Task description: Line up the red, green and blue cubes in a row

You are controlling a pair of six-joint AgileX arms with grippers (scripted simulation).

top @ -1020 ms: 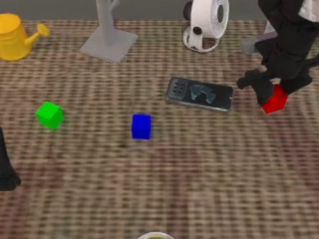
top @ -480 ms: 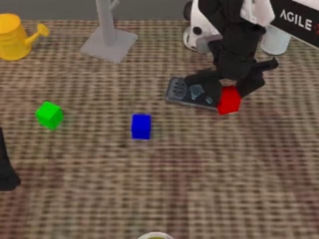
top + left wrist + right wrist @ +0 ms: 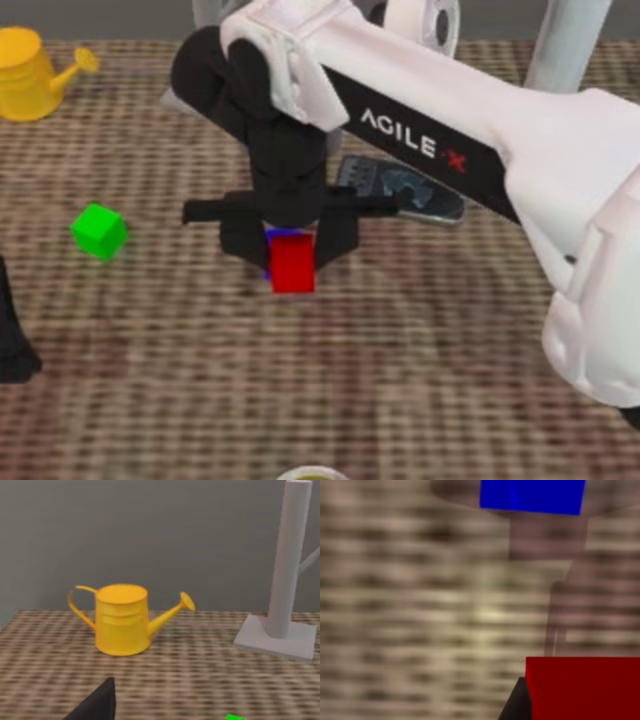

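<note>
While our right gripper (image 3: 292, 255) hangs over the middle of the table, its dark fingers are clamped on the red cube (image 3: 293, 263) — a plain, flat-faced block of solid colour. Directly beneath it a sliver of the blue cube (image 3: 268, 240) shows in the top view; the right wrist view shows the blue cube (image 3: 532, 496) sitting on the weave with the red cube (image 3: 584, 687) raised above the surface. We use the blue cube as our landmark: the green cube (image 3: 99, 231), equally small and sharp-edged, lies well to its left, and the phone (image 3: 405, 190), a thin dark slab with a glossy screen, lies just to its upper right, partly under our white arm.

Our table (image 3: 420, 380) carries a coarse woven covering in brown and tan bands, with a flat grey wall behind it. Farther left and back from the blue cube stands a smooth yellow watering can (image 3: 121, 619) with a curved handle and a flared spout, and behind the blue cube a grey post on a square base (image 3: 277, 636).

Half a second ago the red cube was over the phone's right end; now we have carried it left to sit above the blue cube. Our left gripper (image 3: 12, 345) is parked at the table's left edge — we cannot tell how its fingers stand.
</note>
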